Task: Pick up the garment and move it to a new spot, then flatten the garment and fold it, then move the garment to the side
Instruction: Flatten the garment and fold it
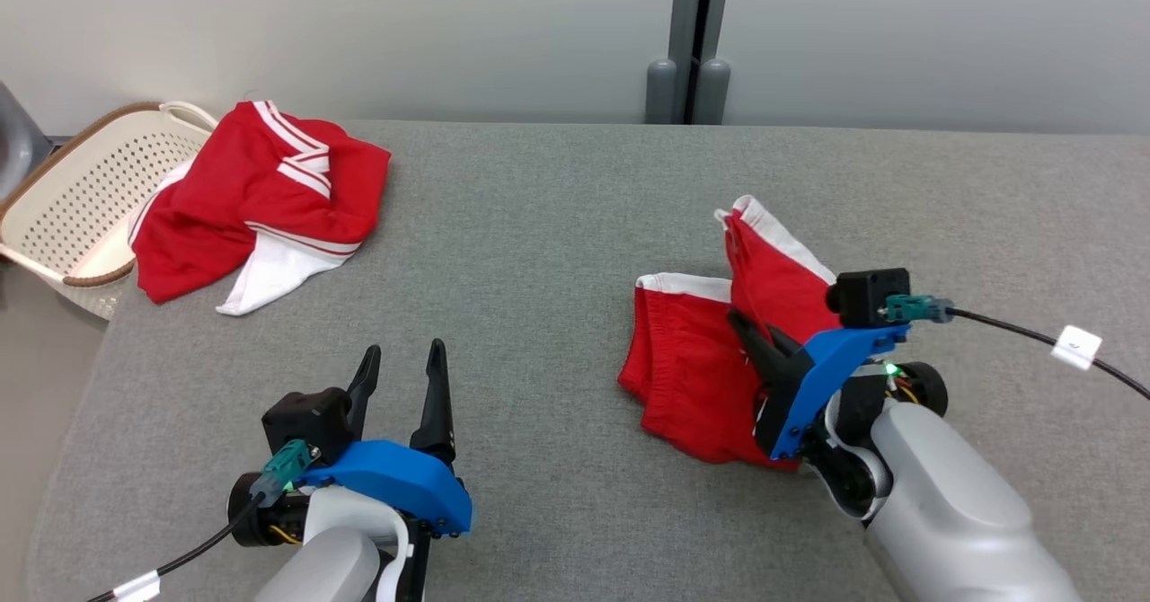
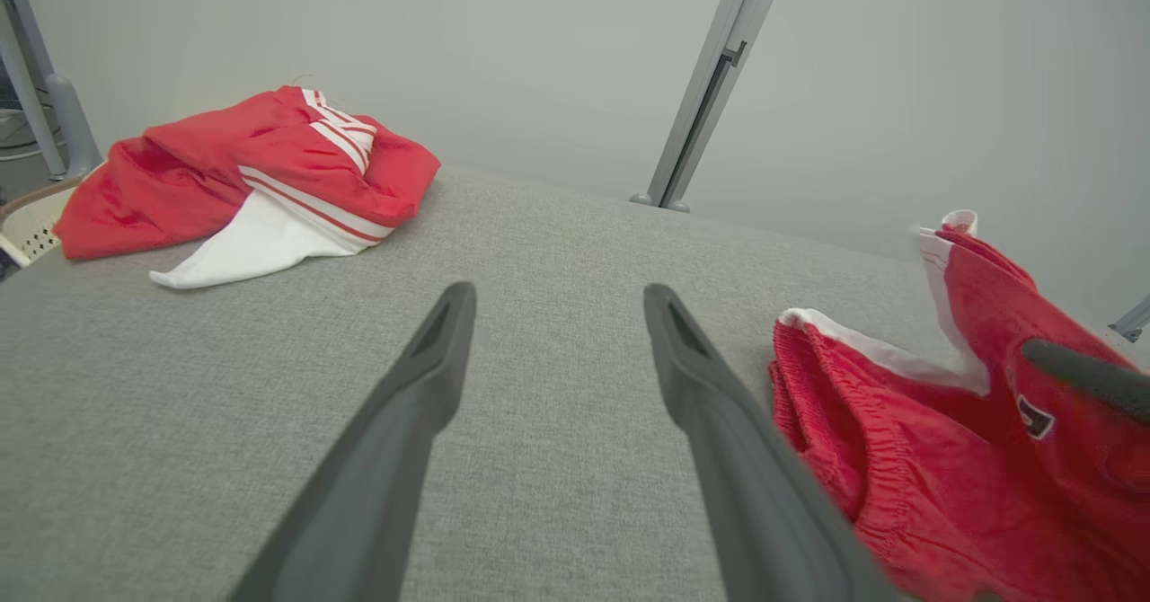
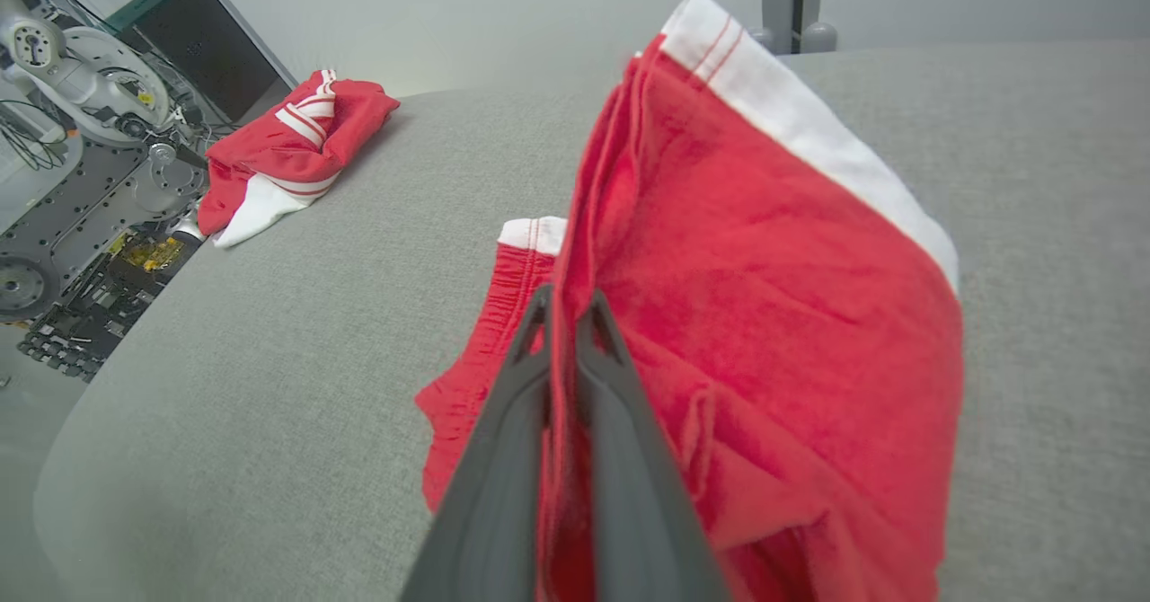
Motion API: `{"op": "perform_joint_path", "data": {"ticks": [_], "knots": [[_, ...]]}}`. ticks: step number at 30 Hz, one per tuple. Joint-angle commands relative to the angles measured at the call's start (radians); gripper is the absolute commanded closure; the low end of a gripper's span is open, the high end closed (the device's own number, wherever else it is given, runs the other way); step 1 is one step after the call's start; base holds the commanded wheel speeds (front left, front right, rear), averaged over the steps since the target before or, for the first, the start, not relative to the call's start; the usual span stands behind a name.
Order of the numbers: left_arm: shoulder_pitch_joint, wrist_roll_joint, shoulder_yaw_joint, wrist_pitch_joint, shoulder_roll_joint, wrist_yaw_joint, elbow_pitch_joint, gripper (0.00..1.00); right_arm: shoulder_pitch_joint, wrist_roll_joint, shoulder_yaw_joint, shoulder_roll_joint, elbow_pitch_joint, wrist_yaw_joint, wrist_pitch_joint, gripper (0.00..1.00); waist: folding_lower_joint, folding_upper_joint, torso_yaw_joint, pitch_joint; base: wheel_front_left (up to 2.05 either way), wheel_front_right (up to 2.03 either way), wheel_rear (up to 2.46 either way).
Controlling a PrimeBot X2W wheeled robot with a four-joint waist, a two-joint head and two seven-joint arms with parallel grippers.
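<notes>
Broadly, the grey cloth-covered counter [image 1: 557, 225] spreads beneath both claws, with a pale wall and a grey post [image 1: 692, 36] beyond their tips. The red garment [image 1: 683, 377] with white hems lies bunched at the right claw [image 1: 750, 332], one fold raised. From the right wrist, that claw is clamped on the fold, and metal equipment [image 3: 90, 180] stands past the counter's edge. Far ahead-left of the left claw [image 1: 404, 350], a second garment [image 1: 260, 198] overlaps a perforated basket [image 1: 72, 189]. The left claw is spread wide and empty.
</notes>
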Motion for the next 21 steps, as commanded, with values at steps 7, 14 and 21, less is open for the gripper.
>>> {"op": "perform_joint_path", "data": {"ticks": [7, 14, 21], "knots": [[0.001, 0.005, 0.000, -0.006, -0.008, -0.012, 0.010, 0.00, -0.006, -0.021, 0.038, 0.038, 0.057, 0.001, 0.017, 1.00, 0.0001, -0.0001, 0.043, 0.010, 0.00, 0.00, 0.00], [0.018, 0.004, 0.005, -0.009, -0.013, -0.016, 0.022, 0.00, 0.001, -0.012, 0.081, 0.055, 0.092, 0.001, 0.009, 0.27, 0.0001, -0.0001, 0.049, -0.002, 0.00, 0.00, 0.00], [0.039, -0.006, -0.002, -0.008, -0.020, -0.024, 0.022, 0.00, 0.035, 0.035, 0.132, 0.062, 0.031, 0.001, -0.038, 0.00, 0.0001, -0.0001, 0.016, -0.032, 0.00, 0.00, 0.00]]}}
